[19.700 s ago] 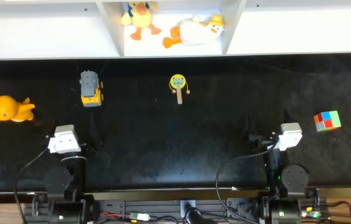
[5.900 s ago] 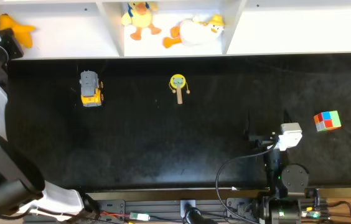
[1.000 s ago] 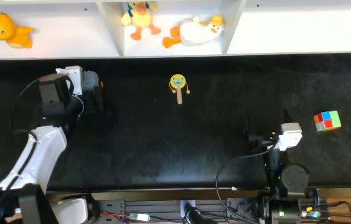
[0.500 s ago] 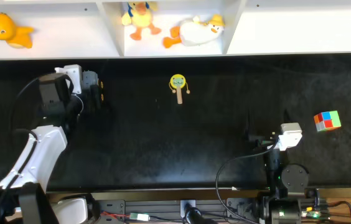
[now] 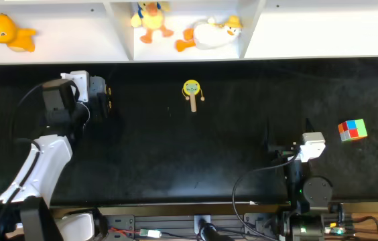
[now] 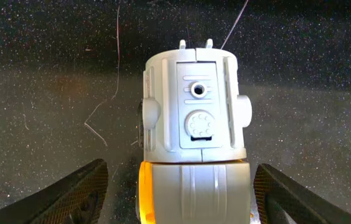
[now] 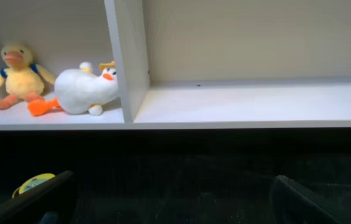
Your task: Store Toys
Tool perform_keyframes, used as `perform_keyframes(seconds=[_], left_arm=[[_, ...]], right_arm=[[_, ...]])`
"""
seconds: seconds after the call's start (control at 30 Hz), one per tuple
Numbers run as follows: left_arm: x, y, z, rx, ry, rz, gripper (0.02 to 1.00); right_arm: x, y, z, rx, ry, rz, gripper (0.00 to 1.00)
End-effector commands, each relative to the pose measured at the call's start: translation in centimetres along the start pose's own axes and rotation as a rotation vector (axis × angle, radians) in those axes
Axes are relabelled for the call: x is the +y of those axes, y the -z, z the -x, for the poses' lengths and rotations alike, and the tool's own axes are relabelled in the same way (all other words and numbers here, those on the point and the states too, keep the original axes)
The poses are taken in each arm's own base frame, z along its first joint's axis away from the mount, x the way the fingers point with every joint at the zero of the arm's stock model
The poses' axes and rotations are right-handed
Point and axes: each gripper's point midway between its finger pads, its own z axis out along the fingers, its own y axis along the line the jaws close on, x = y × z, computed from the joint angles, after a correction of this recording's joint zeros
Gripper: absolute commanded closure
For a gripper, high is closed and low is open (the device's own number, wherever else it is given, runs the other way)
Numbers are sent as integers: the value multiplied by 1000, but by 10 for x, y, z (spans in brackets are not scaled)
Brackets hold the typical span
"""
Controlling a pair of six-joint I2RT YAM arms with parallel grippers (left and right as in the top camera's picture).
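Two open grippers at this point; the left gripper (image 6: 194,202) sat low over the truck (image 6: 194,118), fingers (image 6: 79,193) spread wide on either side of it and not clamped on, so it had hold of nothing; the truck stood on the black table (image 5: 175,154) over at the left, close to the shelf (image 5: 309,40), its grey drum end pointing away from the wrist camera and an orange bit showing nearer the gripper; the right gripper (image 7: 169,208) was tucked back by its own base, facing the shelf, fingers also wide apart with nothing between them; shelf-wise, an orange duck (image 5: 9,32) sat in the left compartment, and a yellow duck (image 5: 150,19) and a white duck (image 5: 209,33) were side by side in the middle one; out on the table, a rattle (image 5: 192,91) lay near the middle, not far from the shelf, and a cube (image 5: 352,130) sat well off to the right.
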Motion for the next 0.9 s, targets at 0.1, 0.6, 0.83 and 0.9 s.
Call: perform_keyframes(seconds=[0.1,0.6,0.83,0.9], left_arm=[[-1,-7,-10,34,-26,-7,240],[-4,-11,-8,33,-26,-21,310],[-12,-10,5,2,-46,-35,478],[-14,-10,6,-1,-51,-40,516]], right_arm=[[0,0,-4,3,2,1,5],[0,0,-4,3,2,1,5],[0,0,-4,3,2,1,5],[0,0,-4,3,2,1,5]])
